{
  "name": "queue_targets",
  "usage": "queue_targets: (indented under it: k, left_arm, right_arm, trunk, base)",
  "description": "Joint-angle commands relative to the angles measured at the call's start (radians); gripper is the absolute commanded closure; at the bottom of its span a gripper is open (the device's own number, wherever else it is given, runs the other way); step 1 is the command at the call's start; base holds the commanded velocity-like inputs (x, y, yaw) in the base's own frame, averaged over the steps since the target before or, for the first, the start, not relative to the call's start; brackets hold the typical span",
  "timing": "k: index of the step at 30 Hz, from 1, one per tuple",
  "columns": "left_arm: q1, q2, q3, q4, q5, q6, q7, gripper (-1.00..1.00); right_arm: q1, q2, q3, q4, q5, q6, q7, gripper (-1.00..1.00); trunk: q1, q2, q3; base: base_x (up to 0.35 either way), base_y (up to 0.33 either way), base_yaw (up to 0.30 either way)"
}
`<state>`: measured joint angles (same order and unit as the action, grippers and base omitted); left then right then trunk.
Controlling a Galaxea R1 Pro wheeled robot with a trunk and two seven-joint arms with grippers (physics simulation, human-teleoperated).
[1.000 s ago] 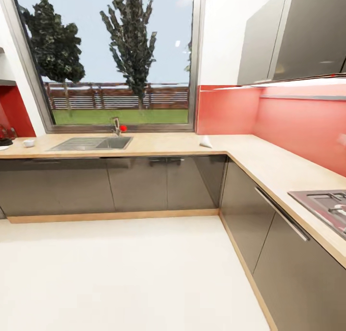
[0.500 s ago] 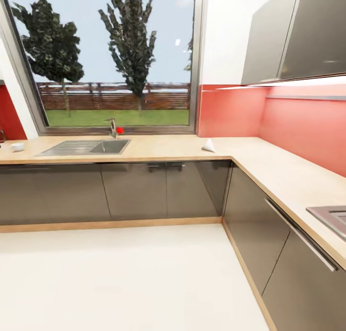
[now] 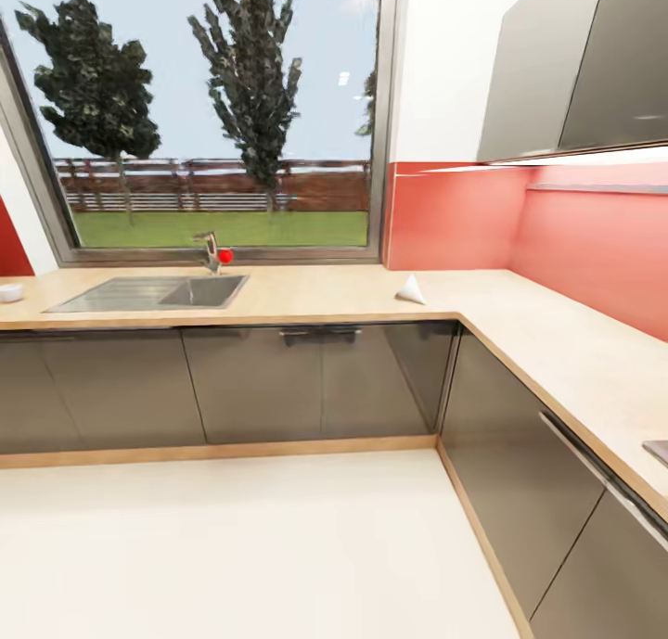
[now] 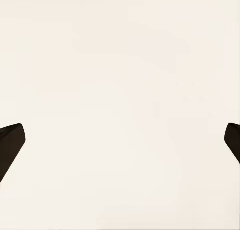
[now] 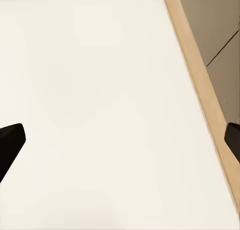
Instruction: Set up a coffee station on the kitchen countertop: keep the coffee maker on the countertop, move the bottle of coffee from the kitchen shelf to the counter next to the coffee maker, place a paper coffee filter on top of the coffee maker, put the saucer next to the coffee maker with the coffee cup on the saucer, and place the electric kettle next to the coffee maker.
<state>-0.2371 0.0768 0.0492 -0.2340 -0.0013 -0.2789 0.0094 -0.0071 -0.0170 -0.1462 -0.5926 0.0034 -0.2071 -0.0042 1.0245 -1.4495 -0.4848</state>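
head view, your paper coffee filter (image 3: 411, 290) lies on the kitchen countertop (image 3: 315, 291) near its corner, sink (image 3: 148, 293) farther along, your left gripper (image 4: 120, 140) and right gripper (image 5: 120, 140) both spread wide, empty, above pale floor (image 5: 100, 115)

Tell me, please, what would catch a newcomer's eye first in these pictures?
Probably the big window with dark trees above the sink, and the red backsplash wrapping the corner. On the light-wood countertop a small white paper coffee filter lies near that corner, right of the sink.
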Motion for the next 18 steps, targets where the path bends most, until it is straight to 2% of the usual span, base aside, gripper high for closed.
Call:
queue_targets:
  k: [1, 18]
  left_arm:
    - [-0.001, 0.000, 0.003, 0.001, 0.000, -0.003, 0.000, -1.00]
    - [-0.001, 0.000, 0.003, 0.001, 0.000, -0.003, 0.000, -1.00]
  right_arm:
    - [-0.001, 0.000, -0.001, 0.000, 0.000, -0.003, 0.000, -1.00]
    - [-0.001, 0.000, -0.001, 0.000, 0.000, -0.003, 0.000, -1.00]
  trunk:
    - [0.001, 0.000, -0.001]
    - [0.001, 0.000, -0.001]
  base:
    - [0.310, 0.165, 0.000]
    - [0.264, 0.238, 0.000]
